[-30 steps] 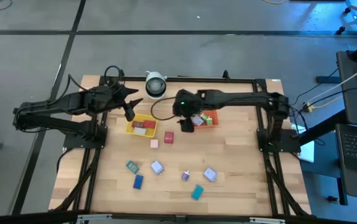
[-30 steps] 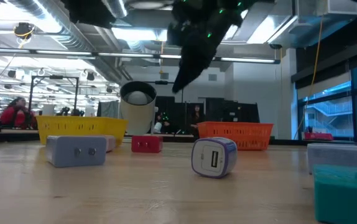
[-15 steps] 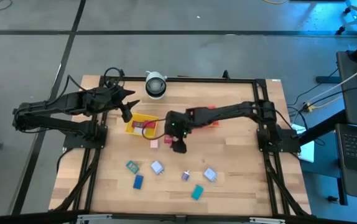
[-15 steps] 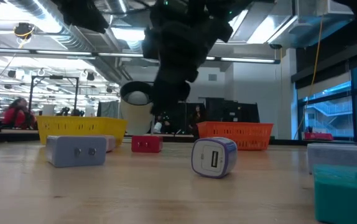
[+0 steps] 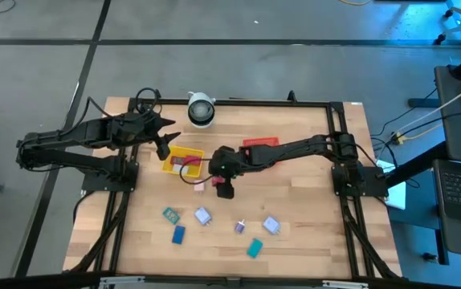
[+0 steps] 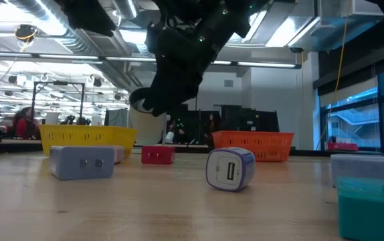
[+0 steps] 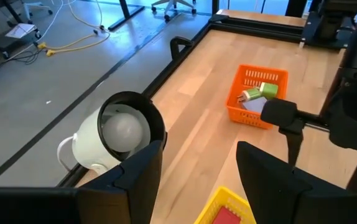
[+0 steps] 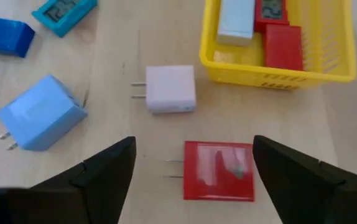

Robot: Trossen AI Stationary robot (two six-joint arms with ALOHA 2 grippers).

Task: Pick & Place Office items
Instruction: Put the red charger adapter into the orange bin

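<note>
The office items are small blocks scattered on the wooden table. A red plug block (image 8: 219,170) lies flat just off the yellow tray (image 8: 278,79), with a pink-white one (image 8: 169,89) and a light blue one (image 8: 38,115) close by. My right gripper (image 8: 194,149) hovers open above the red block, one finger to each side. In the low view it (image 6: 172,73) hangs well above the table. My left gripper (image 7: 200,168) waits open at the far left, above the yellow tray's (image 5: 184,160) far corner.
The yellow tray holds red and whitish pieces. The red tray (image 5: 260,143) holds green and whitish ones (image 7: 256,93). Several more blocks lie toward the near edge, among them a purple cube (image 5: 239,227) and a teal block (image 5: 254,248). A white round device (image 5: 201,109) stands at the far edge.
My right gripper has swung from over the red tray toward the table's left and near side, coming down, and now hangs over the red block beside the yellow tray. No block has moved.
</note>
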